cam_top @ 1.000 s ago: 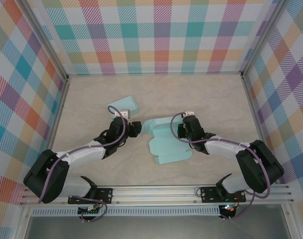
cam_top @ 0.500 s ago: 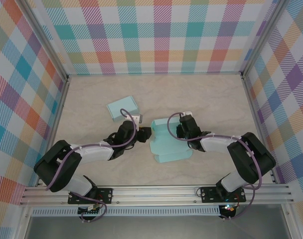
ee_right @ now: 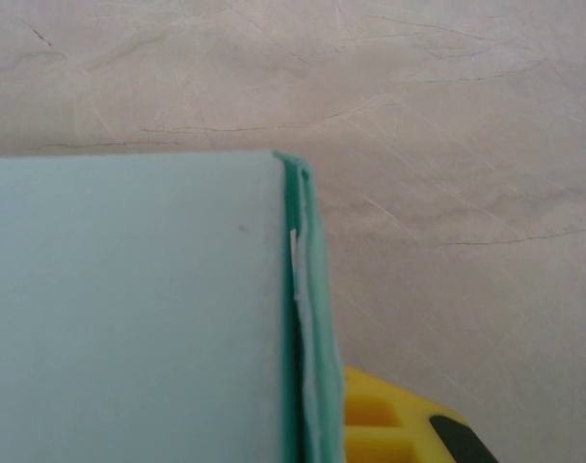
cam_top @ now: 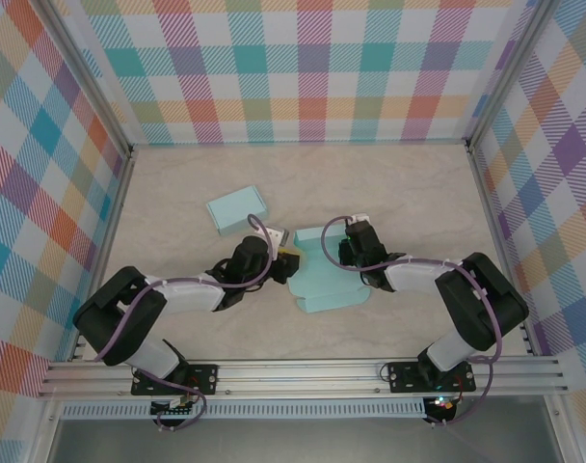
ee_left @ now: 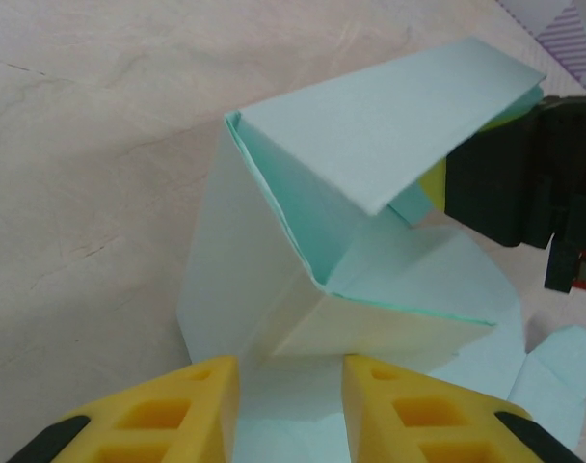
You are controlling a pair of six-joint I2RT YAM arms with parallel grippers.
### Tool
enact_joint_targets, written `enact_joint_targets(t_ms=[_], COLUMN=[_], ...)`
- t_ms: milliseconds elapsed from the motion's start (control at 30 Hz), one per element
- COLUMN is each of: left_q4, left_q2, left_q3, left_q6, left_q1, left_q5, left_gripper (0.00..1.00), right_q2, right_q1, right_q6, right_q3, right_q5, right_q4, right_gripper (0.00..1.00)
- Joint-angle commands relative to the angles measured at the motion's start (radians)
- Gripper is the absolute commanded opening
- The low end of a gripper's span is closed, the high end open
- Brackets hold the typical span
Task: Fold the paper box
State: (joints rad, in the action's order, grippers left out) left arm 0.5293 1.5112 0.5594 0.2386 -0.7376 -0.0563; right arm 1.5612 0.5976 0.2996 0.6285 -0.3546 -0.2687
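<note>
Box (cam_top: 327,285) sits mid-counter (cam_top: 399,193) between the arms, half formed: one wall is up and doubled over, while other flaps lie loose. Right claw (cam_top: 344,253) is clamped on that wall. Left claw (cam_top: 289,261) stands apart, empty, in front of a side flap. Several folds seem left.

Lab robot cell: plaid walls (cam_top: 312,68) round marbled worktop (cam_top: 418,193); left arm (cam_top: 177,294), right arm (cam_top: 423,277) bolted to aluminium rail (cam_top: 303,371).
</note>
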Motion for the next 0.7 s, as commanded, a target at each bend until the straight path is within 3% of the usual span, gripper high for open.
enact_joint_targets(t_ms=[0,333,667], left_q4=[-0.008,0.031,0.15], left_q2=[0.018,0.093,0.154], left_q3=[0.012,0.064,0.076], left_q6=[-0.086,-0.191,-0.209], left_q1=[-0.009,-0.046,-0.124], left_q5=[-0.015,0.075,0.422], left_gripper=[0.35,0.38,0.31], right_q2=[0.011,0.011,0.026], right_q1=[0.008,0.016,0.061], right_q6=[0.012,-0.005,0.01], right_q3=[0.015,0.013,0.029], right_q5=[0.026,0.048,-0.019], right_q4=[-0.017,-0.027,0.005], right_gripper=[0.0,0.0,0.0])
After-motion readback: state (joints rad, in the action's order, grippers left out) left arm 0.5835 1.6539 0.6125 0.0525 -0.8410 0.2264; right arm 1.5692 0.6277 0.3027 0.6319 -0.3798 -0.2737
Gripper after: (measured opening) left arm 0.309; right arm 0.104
